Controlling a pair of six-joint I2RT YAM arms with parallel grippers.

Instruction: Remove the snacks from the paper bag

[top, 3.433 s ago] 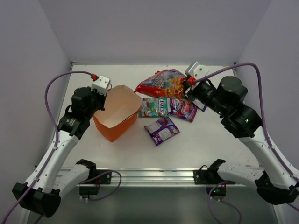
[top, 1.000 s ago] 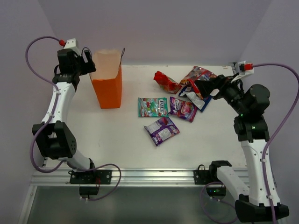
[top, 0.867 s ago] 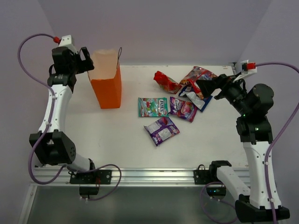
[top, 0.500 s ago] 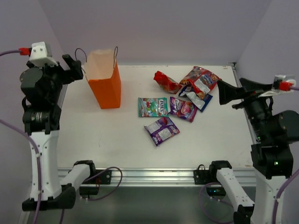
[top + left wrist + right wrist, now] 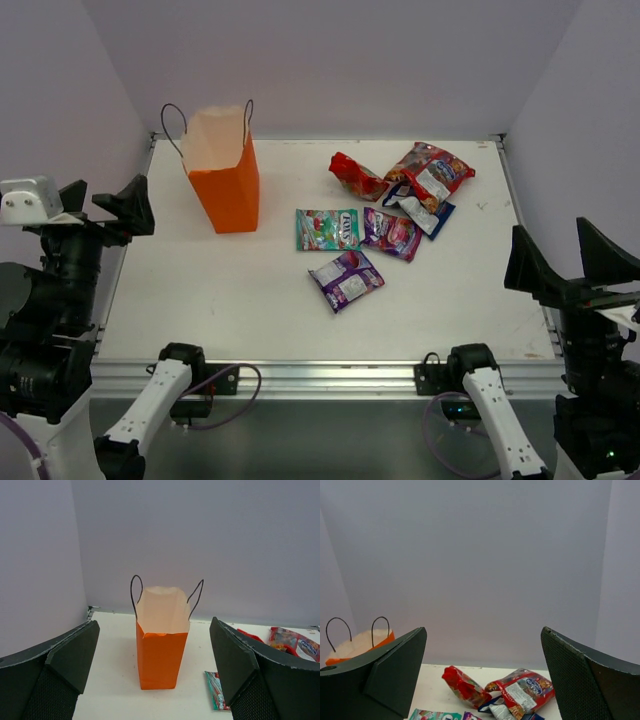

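The bag (image 5: 225, 175) stands upright on the tabletop (image 5: 250, 320), near the far left corner. Its mouth is open upward and both cord handles (image 5: 132, 592) stand up. The cream inside shows, but the bottom is hidden in every view, so I cannot tell whether something lies in it.

Six snacks lie on the tabletop to the right of the bag, all outside it. Nearest to the bag is the green packet (image 5: 328, 229), lying flat, and the purple packet (image 5: 390, 232) touches its right edge. A second purple packet (image 5: 345, 279) lies alone in front of these two (a little apart from them). Farther right of the bag, toward the back, the small red packet (image 5: 357, 176) is crumpled. The big red packet (image 5: 432, 172) lies just beside it, and the blue-and-white packet (image 5: 420, 212) touches the big one's near edge.

The left gripper (image 5: 108, 197) is high up, to the left and front of the bag, with its fingers spread wide and nothing held. In its wrist view the bag appears between the two fingers, well apart from them. The right gripper (image 5: 550, 240) is far to the right of the bag, beyond the snacks, also spread wide and without load. Purple walls (image 5: 330, 60) close three sides, and a metal rail (image 5: 320, 375) runs along the near edge.
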